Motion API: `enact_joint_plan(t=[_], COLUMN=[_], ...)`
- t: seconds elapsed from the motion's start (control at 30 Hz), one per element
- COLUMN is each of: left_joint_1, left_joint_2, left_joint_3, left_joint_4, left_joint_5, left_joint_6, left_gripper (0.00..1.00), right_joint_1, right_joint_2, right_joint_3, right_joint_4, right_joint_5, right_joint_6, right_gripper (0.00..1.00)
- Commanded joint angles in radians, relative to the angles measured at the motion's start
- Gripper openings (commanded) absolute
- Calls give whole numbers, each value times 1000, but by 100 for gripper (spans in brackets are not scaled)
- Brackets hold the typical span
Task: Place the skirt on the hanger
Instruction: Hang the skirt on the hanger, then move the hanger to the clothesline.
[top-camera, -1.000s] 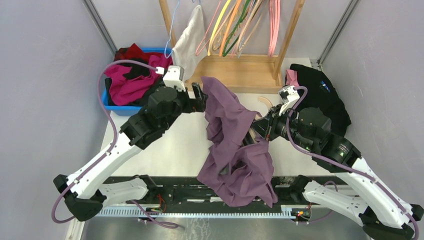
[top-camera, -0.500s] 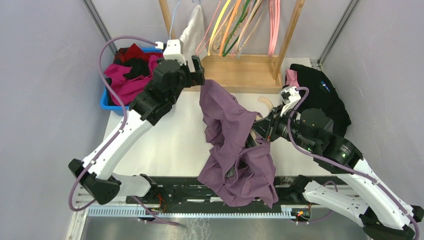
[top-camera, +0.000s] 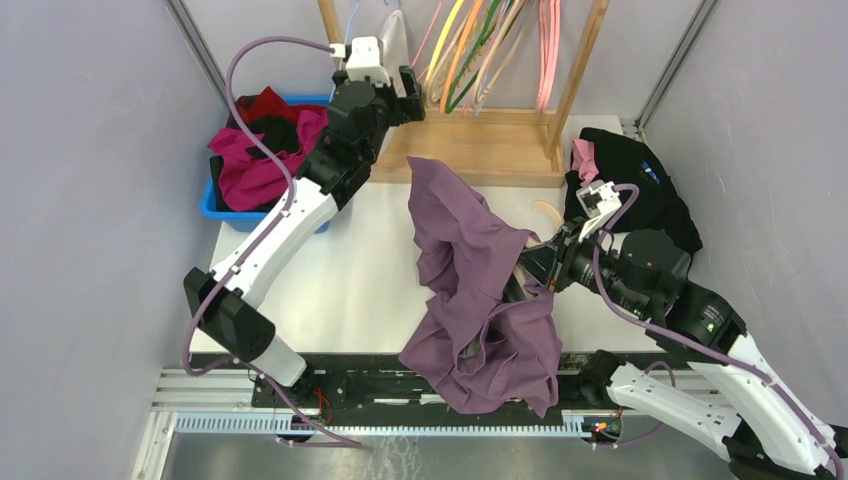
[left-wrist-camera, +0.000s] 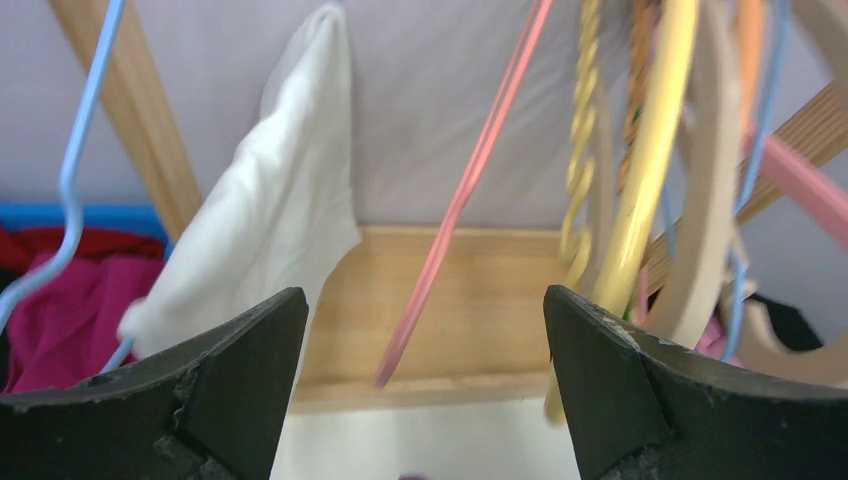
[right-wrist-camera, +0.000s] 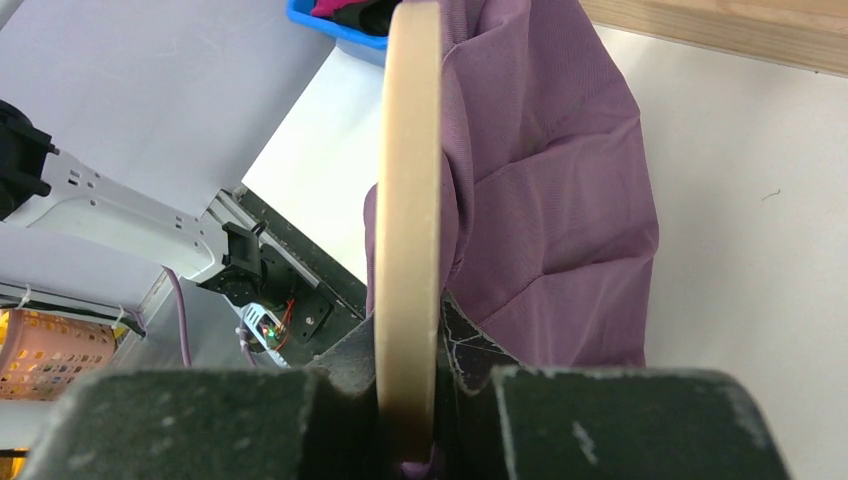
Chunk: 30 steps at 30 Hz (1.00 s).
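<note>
The purple skirt (top-camera: 460, 240) hangs in folds over a beige wooden hanger (top-camera: 546, 209) above the middle of the table, its lower part bunched near the front edge. My right gripper (top-camera: 537, 268) is shut on the hanger. In the right wrist view the hanger's bar (right-wrist-camera: 410, 190) stands clamped between the fingers, with the skirt (right-wrist-camera: 545, 180) draped over it to the right. My left gripper (top-camera: 411, 93) is up at the back by the rack, open and holding nothing. In the left wrist view the left gripper (left-wrist-camera: 424, 320) faces a pink hanger (left-wrist-camera: 455, 210).
A wooden rack (top-camera: 480, 140) at the back carries several coloured hangers (top-camera: 470, 50) and a white cloth (top-camera: 393, 45). A blue bin (top-camera: 225, 212) of red and magenta clothes sits back left. A black garment (top-camera: 640, 190) lies back right.
My left arm has lifted away from the skirt's top corner and swung back up to the rack. The right arm, with hanger and skirt, has shifted slightly to the right.
</note>
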Motion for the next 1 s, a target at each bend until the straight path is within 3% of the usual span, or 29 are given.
enact_joint_plan(t=[0.0,0.17,0.37,0.5,0.57,0.97], left_joint_1=[18,49,109,138,144,152], left_joint_2=[66,159,407,507,538,653], left_joint_3=[153,299,679,809,837,835], left_joint_4=[198,185,42,57,49,179], left_joint_5=[85,231,327,332,306,461], left_joint_6=[96,97,61,47,37,-52], left_gripper=[94,94,92,90,90,86], right_joint_1=[7,6,6,6,6,6], right_joint_2=[-20,-27,-29,-34,-38,-44], right_joint_3=[45,29,17,13,10,-9], right_joint_4=[122,124,128,123,120,114], right_joint_5=[15,20,25,27,31,46], right_joint_6=[-3,-3,-4,-2,-3,-8], right_gripper=[1,1,1,1,1,1])
